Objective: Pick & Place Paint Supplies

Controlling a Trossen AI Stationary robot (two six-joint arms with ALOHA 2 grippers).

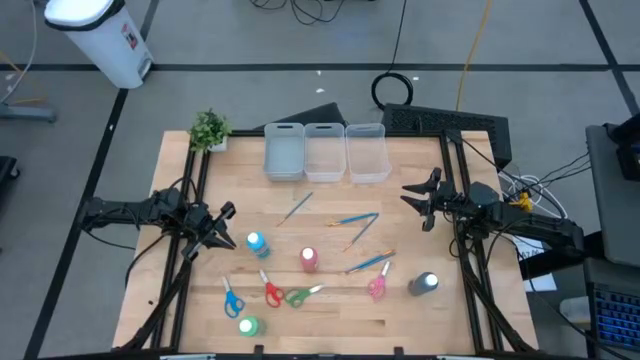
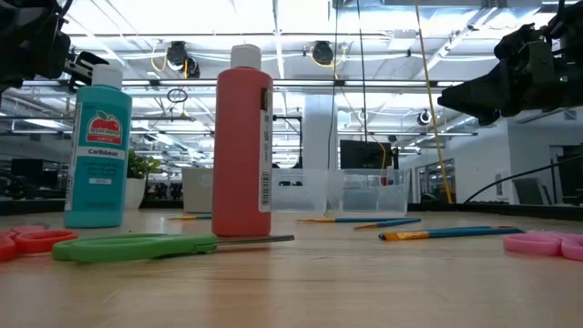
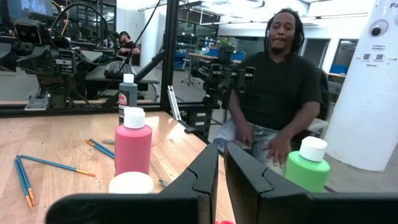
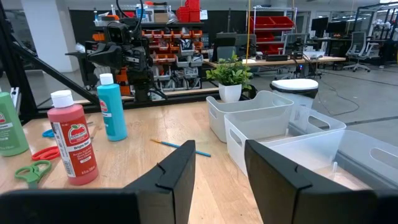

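currently both arms hover over the table [image 1: 400, 310], neither holding anything. left gripper [image 1: 222, 238] sits at the table's 9 o'clock edge, fingers [image 3: 202, 177] pinched nearly together with only a thin slit between them, nothing in it. right gripper [image 1: 418, 198] is at 3 o'clock, fingers [image 4: 180, 168] parted with a clear gap, also empty.

supplies are all loose on the wood, none in the three clear bins [image 1: 325, 152] at 12 o'clock (plant [image 1: 210, 128] sits beside them at 11).
- blue bottle [image 1: 256, 243] upright, just beside the left gripper, toward centre
- pink-red bottle [image 1: 309, 259] upright near table centre
- green bottle [image 1: 247, 326] upright at 7 o'clock
- dark grey bottle [image 1: 424, 284] upright at 4 o'clock, below the right gripper
- scissors lie in a loose row toward 6 o'clock: blue scissors [image 1: 231, 298], red scissors [image 1: 271, 291], green scissors [image 1: 299, 295] touching or nearly touching the red pair, pink scissors [image 1: 378, 285] off toward the grey bottle
- brushes [image 1: 355, 220] scattered flat between the bins and the scissors, several blue-handled with orange ends; one more brush [image 1: 296, 207] lies apart at 12 o'clock of the pink-red bottle

a seated person [image 3: 280, 93] shows beyond the table in the left wrist view.
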